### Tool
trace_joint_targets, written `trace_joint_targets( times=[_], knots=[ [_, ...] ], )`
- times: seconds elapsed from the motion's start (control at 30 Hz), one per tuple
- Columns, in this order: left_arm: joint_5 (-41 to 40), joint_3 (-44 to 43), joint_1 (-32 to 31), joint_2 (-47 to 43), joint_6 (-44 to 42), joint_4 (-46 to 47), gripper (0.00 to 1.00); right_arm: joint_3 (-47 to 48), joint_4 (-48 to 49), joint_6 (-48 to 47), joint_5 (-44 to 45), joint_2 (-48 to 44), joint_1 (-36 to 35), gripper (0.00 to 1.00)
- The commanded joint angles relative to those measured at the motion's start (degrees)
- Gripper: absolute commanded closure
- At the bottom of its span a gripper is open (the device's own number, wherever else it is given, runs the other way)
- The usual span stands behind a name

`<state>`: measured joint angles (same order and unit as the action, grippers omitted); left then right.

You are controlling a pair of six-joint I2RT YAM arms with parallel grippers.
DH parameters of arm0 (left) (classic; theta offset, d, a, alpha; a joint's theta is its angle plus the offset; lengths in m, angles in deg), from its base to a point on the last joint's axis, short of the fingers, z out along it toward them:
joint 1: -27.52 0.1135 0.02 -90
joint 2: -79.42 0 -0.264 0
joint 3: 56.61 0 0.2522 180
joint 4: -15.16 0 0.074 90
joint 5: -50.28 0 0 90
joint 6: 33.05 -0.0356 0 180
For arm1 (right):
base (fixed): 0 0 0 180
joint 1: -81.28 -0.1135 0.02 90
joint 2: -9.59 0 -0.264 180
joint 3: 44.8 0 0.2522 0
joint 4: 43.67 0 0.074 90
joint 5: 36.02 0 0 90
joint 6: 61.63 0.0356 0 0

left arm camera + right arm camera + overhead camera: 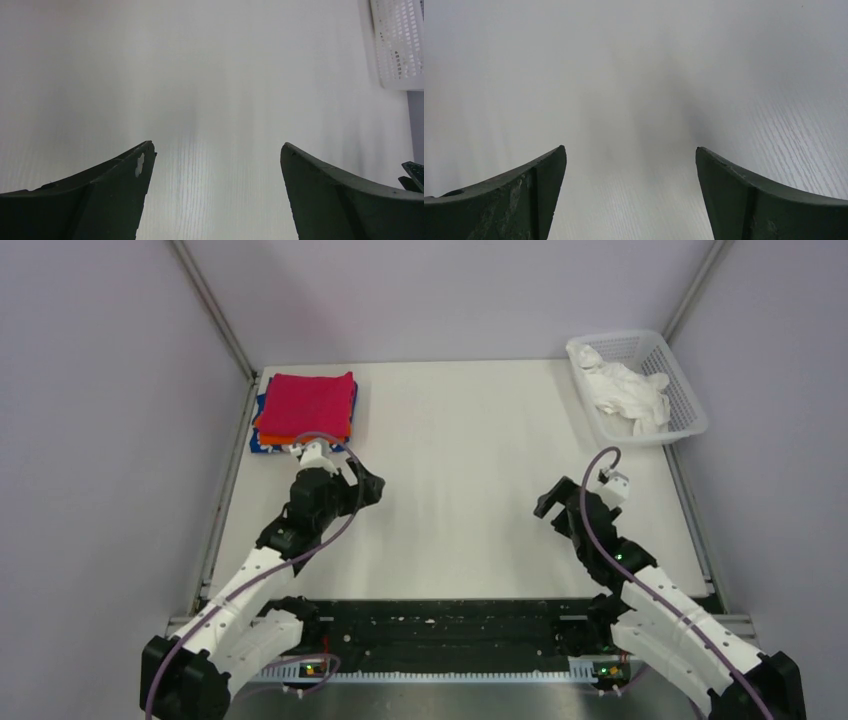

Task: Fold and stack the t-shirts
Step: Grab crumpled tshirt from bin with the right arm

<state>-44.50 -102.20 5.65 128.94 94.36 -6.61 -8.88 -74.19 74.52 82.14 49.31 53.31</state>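
- The folded stack sits just beyond the left gripper (pixel 368 486), on its outer side. The magenta-red t-shirt (pixel 305 405) is on top, with an orange t-shirt (pixel 276 439) and a blue t-shirt (pixel 257 428) showing only as edges beneath it. The edges are roughly squared, which suggests these three are done.
- The white t-shirt (pixel 625 390) lies crumpled in the mesh basket (pixel 690 410), well ahead of the right gripper (pixel 547 503) and off to its outer side. It looks like the one piece not yet folded. No chest print can be made out from here.
- The left gripper is spread wide with nothing between its fingers (pixel 127 175). Its wrist view shows bare table (pixel 215 75) below and a corner of the basket far ahead to the right.
- The right gripper is also spread wide and carries nothing, with only plain tabletop between its fingers (pixel 536 180).
- Both grippers point inward over the bare middle of the table, well apart from each other. That is probably the working area for spreading out a shirt.
- The likely next step falls to the right arm, the nearer one, reaching out to the basket.
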Motion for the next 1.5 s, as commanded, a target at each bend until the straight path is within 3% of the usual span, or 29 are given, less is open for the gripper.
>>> trace_joint_targets(
  times=[0.0, 0.17, 0.4, 0.57, 0.8, 1.2, 1.33, 1.47],
  knots=[
    [-0.6, -1.5, -0.2, 0.7, -0.1, 4.7, 0.01, 4.2, 6.1, -3.2, -1.8, 2.5, 0.4, 0.01],
    [-1.6, -2.8, -0.2, 2.4, -1.0, 5.9, 0.01, 14.9, 7.4, -8.5, -1.8, 10.9, 1.7, 0.01],
    [-4.7, -5.1, -0.1, 5.0, -2.9, 6.1, 0.01, 35.1, 8.9, -15.2, -3.4, 26.8, 17.8, 0.01],
    [-5.3, -5.7, -0.1, 7.4, -3.1, 6.8, 0.01, 49.7, 8.1, -17.0, -9.3, 43.3, 27.0, 0.01],
    [-5.3, -7.9, 0.0, 12.3, -4.1, 7.1, 0.01, 75.1, -0.8, -15.6, -12.5, 70.3, 34.8, 0.01],
    [-6.0, -11.6, 0.0, 19.0, -4.6, 6.1, 0.01, 106.3, -1.9, -4.2, -15.8, 101.5, 37.5, 0.03],
    [-6.3, -12.5, 0.0, 20.2, -4.5, 5.6, 0.01, 108.1, -1.1, 0.7, -14.9, 106.3, 37.6, 0.04],
    [-6.8, -12.8, 0.1, 20.5, -4.8, 5.2, 0.01, 108.2, 1.3, 2.5, -16.7, 108.9, 37.6, 0.12]
  ],
)
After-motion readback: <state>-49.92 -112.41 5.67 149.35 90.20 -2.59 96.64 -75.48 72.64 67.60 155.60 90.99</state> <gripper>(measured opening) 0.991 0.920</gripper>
